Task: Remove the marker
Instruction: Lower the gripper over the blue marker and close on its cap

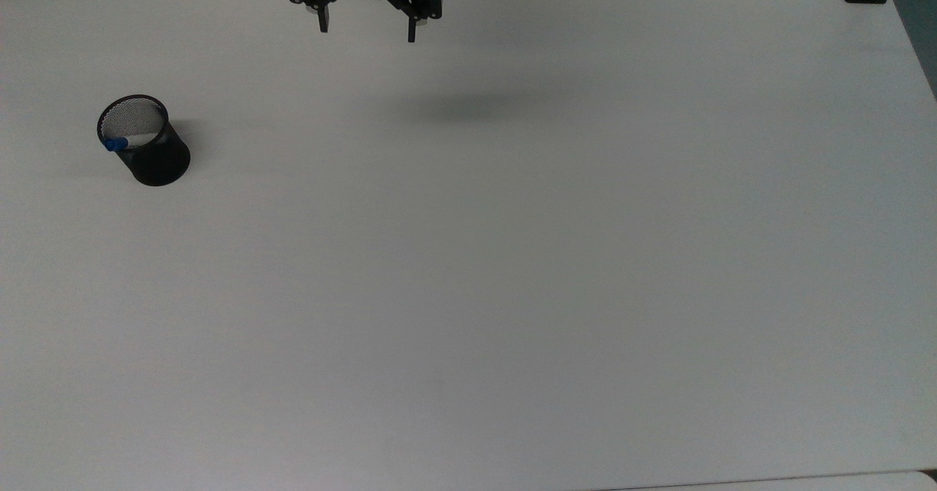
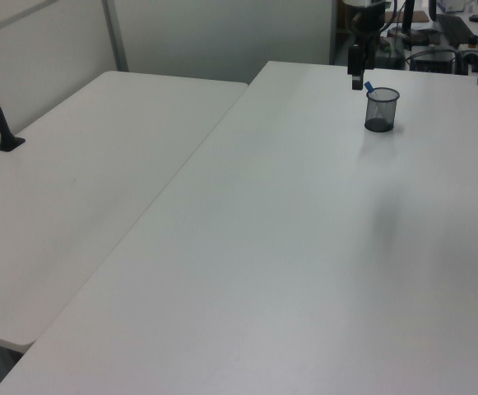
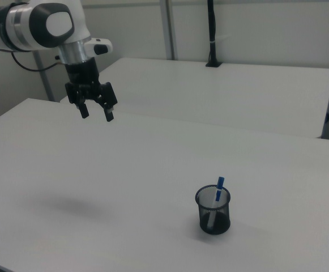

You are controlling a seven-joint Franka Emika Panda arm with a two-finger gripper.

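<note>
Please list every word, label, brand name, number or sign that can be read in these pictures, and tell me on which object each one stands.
There is none to quote.
The marker: no readable print on its white body or blue cap.
The mesh cup: plain black, no label.
The gripper and the arm: no legible brand or number.
The table: plain white, no sign.

Even, dim overhead light; soft blurred shadow on table; slight grain.

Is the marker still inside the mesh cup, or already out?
Inside. The marker leans in the mesh cup, blue cap poking above the rim; the gripper hangs apart, jaws open.
</note>
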